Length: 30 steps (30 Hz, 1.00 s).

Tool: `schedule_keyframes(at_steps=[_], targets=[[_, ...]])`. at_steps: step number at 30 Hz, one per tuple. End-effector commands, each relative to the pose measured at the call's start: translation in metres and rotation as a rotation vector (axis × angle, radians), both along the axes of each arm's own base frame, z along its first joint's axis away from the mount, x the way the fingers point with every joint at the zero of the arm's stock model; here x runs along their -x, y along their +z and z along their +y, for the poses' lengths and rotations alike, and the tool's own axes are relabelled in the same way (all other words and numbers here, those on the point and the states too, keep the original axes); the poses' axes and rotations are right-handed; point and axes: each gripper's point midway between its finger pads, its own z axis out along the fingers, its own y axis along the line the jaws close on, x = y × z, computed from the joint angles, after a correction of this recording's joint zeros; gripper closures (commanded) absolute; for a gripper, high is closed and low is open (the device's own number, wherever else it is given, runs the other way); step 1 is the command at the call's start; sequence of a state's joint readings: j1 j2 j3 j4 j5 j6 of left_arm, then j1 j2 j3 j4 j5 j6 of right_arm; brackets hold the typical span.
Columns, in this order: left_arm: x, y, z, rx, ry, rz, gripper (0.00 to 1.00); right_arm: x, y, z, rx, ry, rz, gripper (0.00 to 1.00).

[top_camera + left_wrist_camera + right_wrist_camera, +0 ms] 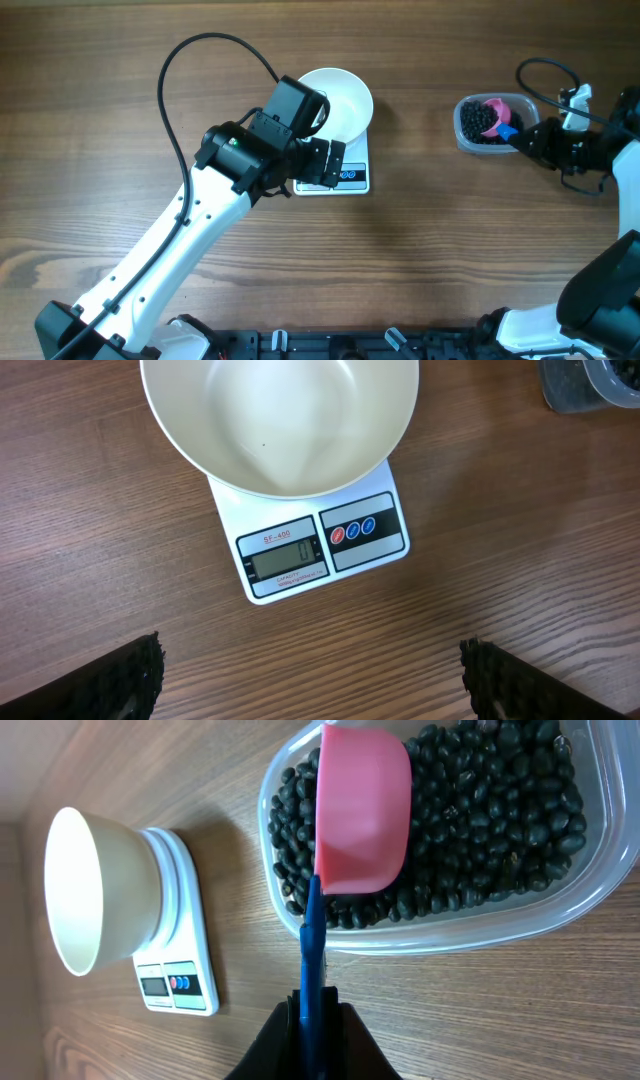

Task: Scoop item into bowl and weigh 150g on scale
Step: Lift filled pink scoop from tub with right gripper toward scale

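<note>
Robot lab setup: wooden table [450, 250], two arms [170, 250], scale [320, 545].

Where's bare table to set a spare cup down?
Bare wood lies between the scale and the tub, and in front, between the left arm and right arm. Crowded around the bowl and right of the tub.

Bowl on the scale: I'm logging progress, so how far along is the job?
Done: nothing yet; the empty bowl sits on the scale, which reads zero. In hand: the right tool grips the pink scoop, lying among the beans in the tub. Left: all scooping and weighing.
</note>
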<state>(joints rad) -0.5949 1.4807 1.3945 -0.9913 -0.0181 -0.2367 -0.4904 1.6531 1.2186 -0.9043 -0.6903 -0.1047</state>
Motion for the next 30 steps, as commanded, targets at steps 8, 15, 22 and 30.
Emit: schedule_keyframes(at_steps=[8,15,22,30], targets=[[-0.001,0.01,0.0,0.001,-0.016,-0.034,0.0,0.0,0.004,-0.002,-0.104,-0.061,0.008,0.96],[-0.001,0.01,0.0,0.001,-0.016,-0.034,0.0,0.004,0.016,-0.009,-0.213,-0.101,-0.025,0.96],[-0.001,0.01,0.0,0.001,-0.017,-0.034,0.0,0.005,0.026,-0.011,-0.286,-0.121,-0.051,0.96],[-0.001,0.01,0.0,0.001,-0.016,-0.034,0.0,0.0,0.055,0.007,-0.464,-0.087,-0.131,0.96]])
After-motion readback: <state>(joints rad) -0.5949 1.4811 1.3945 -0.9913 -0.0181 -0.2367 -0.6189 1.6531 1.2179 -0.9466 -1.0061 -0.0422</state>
